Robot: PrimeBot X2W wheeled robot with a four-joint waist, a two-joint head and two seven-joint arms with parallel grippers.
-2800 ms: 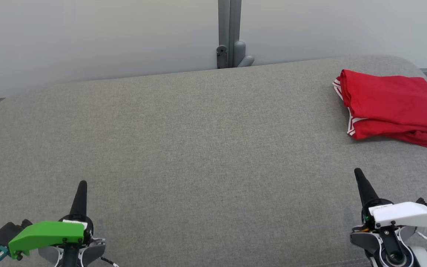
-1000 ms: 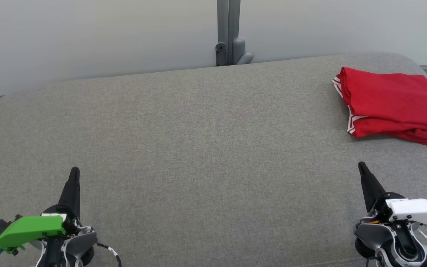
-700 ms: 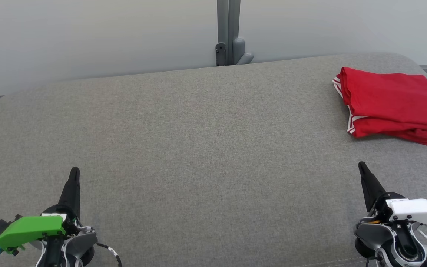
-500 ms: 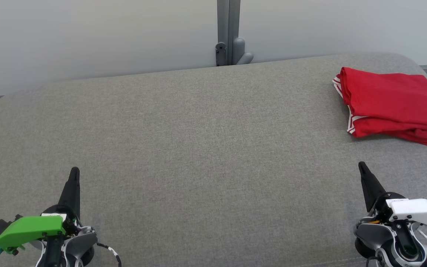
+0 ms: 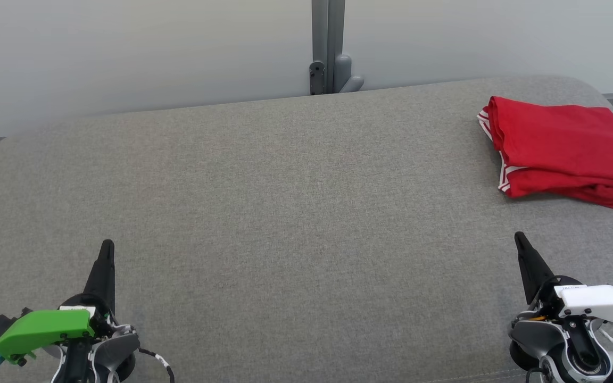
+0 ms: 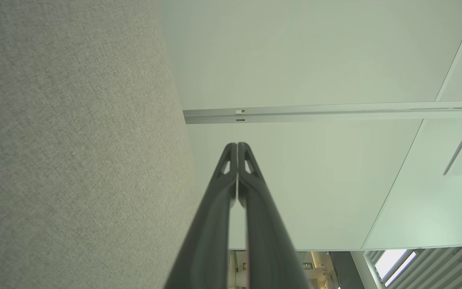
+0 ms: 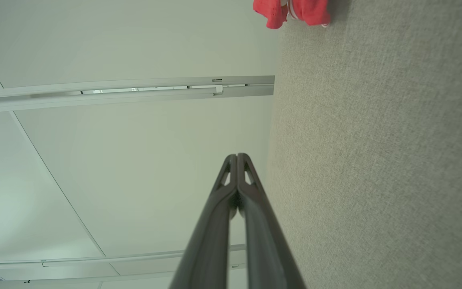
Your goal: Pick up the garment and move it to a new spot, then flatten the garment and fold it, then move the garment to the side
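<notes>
The folded red garment with white trim [image 5: 564, 149] lay upper right, near the edge of the grey fabric counter [image 5: 285, 213]. The left end effector [image 5: 106, 246] and the right end effector [image 5: 519, 238], at the lower corners, were pinched closed and empty.

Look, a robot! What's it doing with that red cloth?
Right now it holds nothing. The red garment lies folded at the far right of the grey surface. The left gripper and right gripper are both shut and empty, near the front edge, well apart from the garment. The folding looks done, with the garment already set aside.
</notes>
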